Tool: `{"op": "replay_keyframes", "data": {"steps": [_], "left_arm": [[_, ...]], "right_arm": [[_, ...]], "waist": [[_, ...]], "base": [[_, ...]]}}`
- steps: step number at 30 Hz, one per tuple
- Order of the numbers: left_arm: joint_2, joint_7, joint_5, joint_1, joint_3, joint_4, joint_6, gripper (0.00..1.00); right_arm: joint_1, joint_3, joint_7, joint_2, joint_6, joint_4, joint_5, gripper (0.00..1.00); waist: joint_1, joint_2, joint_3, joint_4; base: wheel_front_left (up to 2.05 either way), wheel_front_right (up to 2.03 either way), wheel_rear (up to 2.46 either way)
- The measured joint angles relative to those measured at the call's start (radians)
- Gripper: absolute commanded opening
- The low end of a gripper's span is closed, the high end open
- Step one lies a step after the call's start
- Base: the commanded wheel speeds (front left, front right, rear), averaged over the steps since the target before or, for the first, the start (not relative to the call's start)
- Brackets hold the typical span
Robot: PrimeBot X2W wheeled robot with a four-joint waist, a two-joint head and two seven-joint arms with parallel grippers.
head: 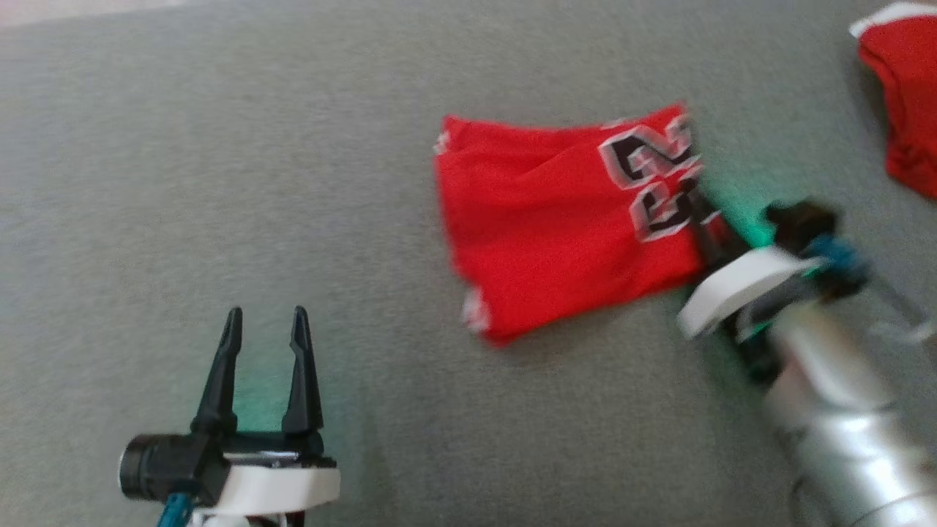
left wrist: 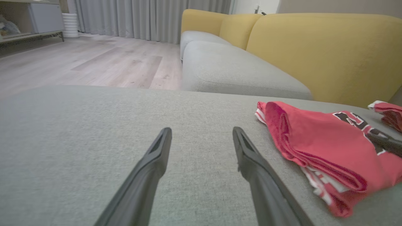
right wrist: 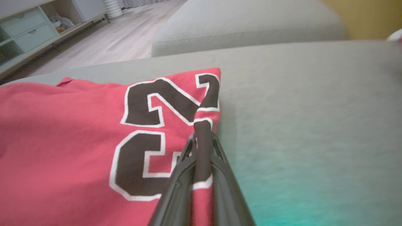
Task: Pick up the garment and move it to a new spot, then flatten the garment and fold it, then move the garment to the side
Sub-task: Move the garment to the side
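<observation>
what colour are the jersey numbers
Black numbers outlined white on the red jersey; clearest in right wrist view.

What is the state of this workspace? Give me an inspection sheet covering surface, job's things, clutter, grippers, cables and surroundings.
Surface: grey cushion, flat, woven fabric.
Job's things: red garment with black numerals, lying folded on the cushion.
Clutter: second red garment at the cushion's far right, apart from the first.
Grippers: left gripper open over bare cushion, apart from the garment; right gripper shut on the garment's edge beside the numerals.
Cables: teal cable at the left gripper's base; it does not reach the garment.
Surroundings: yellow sofa back, wooden floor, grey curtains, shelf unit.
</observation>
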Motion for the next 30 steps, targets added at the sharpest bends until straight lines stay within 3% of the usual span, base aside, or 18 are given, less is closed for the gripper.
{"op": "replay_keyframes", "data": {"steps": [9, 18, 19, 20, 25, 30], "left_arm": [[-0.001, 0.000, 0.049, -0.103, 0.010, -0.016, -0.022, 1.00], [-0.002, -0.001, 0.077, -0.176, 0.019, -0.033, -0.047, 1.00], [-0.002, -0.002, 0.077, -0.180, 0.021, -0.037, -0.050, 1.00], [-0.002, -0.002, 0.077, -0.183, 0.025, -0.044, -0.051, 1.00], [-0.002, -0.005, 0.077, -0.195, 0.031, -0.054, -0.055, 1.00], [-0.003, -0.004, 0.054, -0.210, 0.033, -0.016, -0.054, 1.00]], "right_arm": [[-0.166, -0.168, -0.006, -0.186, 0.000, -0.137, -0.093, 0.00], [-0.177, -0.420, 0.092, -0.320, 0.000, -0.297, -0.176, 0.00], [-0.176, -0.458, 0.108, -0.330, 0.000, -0.310, -0.191, 0.40], [-0.175, -0.493, 0.118, -0.336, 0.000, -0.328, -0.211, 1.00], [-0.150, -0.566, 0.112, -0.318, 0.000, -0.437, -0.299, 1.00], [-0.061, -0.550, 0.037, -0.194, 0.000, -0.516, -0.358, 1.00]], "waist": [[0.0001, 0.0000, 0.122, -0.089], [0.0000, 0.0000, 0.243, -0.151], [-0.0001, 0.0000, 0.252, -0.155], [0.0000, 0.0000, 0.259, -0.159], [0.0000, 0.0000, 0.264, -0.162], [0.0000, 0.0000, 0.224, -0.153]], "base": [[0.00, 0.00, 0.00], [0.00, 0.00, 0.00], [0.00, 0.00, 0.00], [0.00, 0.00, 0.00], [0.00, 0.00, 0.00], [0.00, 0.00, 0.00]]}}
